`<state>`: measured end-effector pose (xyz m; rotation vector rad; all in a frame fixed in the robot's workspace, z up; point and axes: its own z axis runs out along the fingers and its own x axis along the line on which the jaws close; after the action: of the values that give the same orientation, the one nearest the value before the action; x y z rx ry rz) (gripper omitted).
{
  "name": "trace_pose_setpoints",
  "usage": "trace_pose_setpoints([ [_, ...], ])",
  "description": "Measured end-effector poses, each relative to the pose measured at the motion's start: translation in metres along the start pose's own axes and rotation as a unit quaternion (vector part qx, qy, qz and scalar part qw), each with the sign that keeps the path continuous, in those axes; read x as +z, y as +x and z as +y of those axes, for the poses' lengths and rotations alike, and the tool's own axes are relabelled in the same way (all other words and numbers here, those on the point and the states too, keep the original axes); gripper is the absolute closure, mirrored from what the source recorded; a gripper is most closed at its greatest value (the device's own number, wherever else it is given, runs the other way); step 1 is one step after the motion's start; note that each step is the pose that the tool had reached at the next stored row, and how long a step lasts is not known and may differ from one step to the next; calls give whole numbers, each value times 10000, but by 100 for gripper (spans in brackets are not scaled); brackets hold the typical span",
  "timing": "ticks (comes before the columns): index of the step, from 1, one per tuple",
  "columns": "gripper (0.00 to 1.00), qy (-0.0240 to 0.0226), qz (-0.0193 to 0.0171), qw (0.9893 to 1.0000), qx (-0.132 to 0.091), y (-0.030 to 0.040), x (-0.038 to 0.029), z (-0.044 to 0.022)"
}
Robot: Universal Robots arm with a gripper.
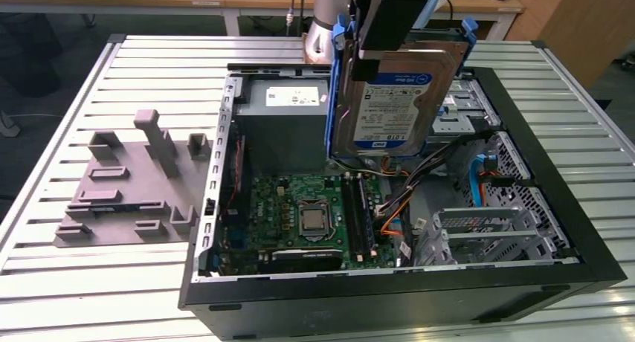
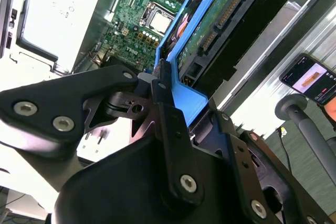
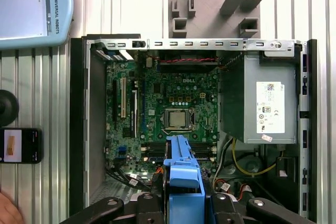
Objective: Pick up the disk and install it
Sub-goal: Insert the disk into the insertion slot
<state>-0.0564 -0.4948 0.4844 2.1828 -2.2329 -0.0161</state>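
- Above the open computer case [image 1: 555,230], in the exterior view, the gripper [image 1: 392,30] hangs with its fingers closed on the top edge of the disk [image 1: 392,104]. The disk dangles below it, label side facing the camera, blue frame along both edges, clear of everything in the case. Directly beneath the held disk lie loose cables [image 1: 397,201] and the circuit board [image 1: 312,215]; the grey metal box [image 1: 282,108] stands just beside it, toward the exterior view's left. A grey fixture plate [image 1: 124,186] sits well apart on the table [image 1: 59,297].
- Between the black fingers [image 2: 168,124], in the second wrist view, the blue frame of the disk [image 2: 210,30] is pinched at one end only, and the disk runs away from the gripper [image 2: 173,103] toward the circuit board [image 2: 139,24]. Such a narrow hold looks easy to twist, so the disk could swing or slip if it brushes anything on the way down.
- Below the gripper [image 3: 181,198], in the first wrist view, the disk [image 3: 181,166] appears edge-on over the near edge of the circuit board [image 3: 168,93], with orange and yellow cables [image 3: 244,166] near its lower end. Those wires could snag the frame; lowered off line, a corner could strike the board or the grey metal box [image 3: 260,103].
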Motion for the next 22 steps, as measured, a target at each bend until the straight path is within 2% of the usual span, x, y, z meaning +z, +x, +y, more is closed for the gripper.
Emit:
trace_pose_setpoints([
  [4,64,0,0,10000,-1,29,1,-1],
  [11,64,0,0,10000,0,169,8,-4],
  [22,64,0,0,10000,0,174,8,-4],
])
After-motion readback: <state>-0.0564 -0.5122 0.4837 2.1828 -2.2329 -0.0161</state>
